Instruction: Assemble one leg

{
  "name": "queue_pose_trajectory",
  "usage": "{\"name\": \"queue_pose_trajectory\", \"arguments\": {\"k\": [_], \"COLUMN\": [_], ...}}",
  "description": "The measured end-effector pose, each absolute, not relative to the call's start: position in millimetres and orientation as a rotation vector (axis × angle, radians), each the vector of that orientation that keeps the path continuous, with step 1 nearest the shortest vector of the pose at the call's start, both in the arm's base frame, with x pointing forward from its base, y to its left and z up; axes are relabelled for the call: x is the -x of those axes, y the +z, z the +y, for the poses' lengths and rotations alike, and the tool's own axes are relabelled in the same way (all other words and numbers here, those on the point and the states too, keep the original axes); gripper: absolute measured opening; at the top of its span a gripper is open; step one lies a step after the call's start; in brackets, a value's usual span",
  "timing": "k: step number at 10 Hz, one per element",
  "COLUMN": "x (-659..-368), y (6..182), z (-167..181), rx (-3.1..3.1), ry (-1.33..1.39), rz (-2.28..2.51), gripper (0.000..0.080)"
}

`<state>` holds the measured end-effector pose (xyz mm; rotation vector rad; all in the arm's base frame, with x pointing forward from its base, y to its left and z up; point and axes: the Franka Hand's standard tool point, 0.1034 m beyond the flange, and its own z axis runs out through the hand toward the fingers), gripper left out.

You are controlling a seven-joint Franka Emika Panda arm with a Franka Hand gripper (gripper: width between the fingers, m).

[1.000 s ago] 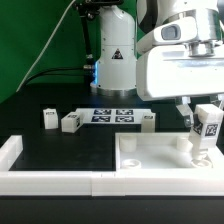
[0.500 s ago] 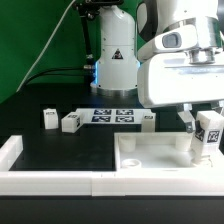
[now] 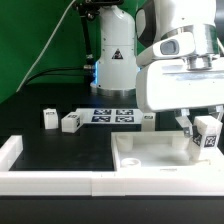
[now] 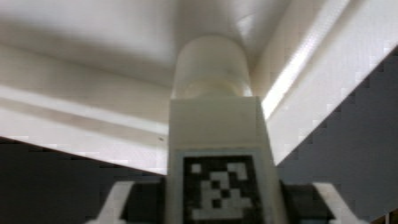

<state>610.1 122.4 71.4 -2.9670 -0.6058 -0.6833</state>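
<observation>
My gripper (image 3: 205, 135) is shut on a white leg (image 3: 207, 138) with a black-and-white square marker on its side. It holds the leg over the right corner of the wide white square panel (image 3: 150, 152) at the exterior view's right. In the wrist view the leg (image 4: 217, 110) stands up between my fingers (image 4: 125, 200), its marker facing the camera, with the panel's raised rim (image 4: 71, 95) behind it. Whether the leg's far end touches the panel I cannot tell.
Three more small white legs lie on the black table: two at the left (image 3: 49, 117) (image 3: 70, 121) and one near the middle (image 3: 148, 119). The marker board (image 3: 113, 115) lies between them. A white rim (image 3: 50, 180) runs along the front edge. The robot base (image 3: 113, 55) stands behind.
My gripper has moved slightly down with the leg in it, toward the panel's right corner.
</observation>
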Motion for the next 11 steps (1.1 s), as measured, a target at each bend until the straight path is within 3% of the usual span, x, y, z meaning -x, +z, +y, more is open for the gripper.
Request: {"name": "queue_pose_trajectory", "arguments": {"k": [1, 3, 4, 8, 11], "x": [-610.0, -610.0, -610.0, -610.3, -617.8], "y": [71.3, 71.3, 71.3, 72.3, 92.6], "z": [122.5, 122.6, 122.6, 122.9, 120.6], "rx": [2.967, 2.967, 2.967, 2.967, 2.976], "ry": [-0.683, -0.683, -0.683, -0.682, -0.672], "rz": [-0.606, -0.606, -0.606, -0.607, -0.625], "gripper": [0.0291, 0.0529, 0.0611, 0.0647, 0.0649]}}
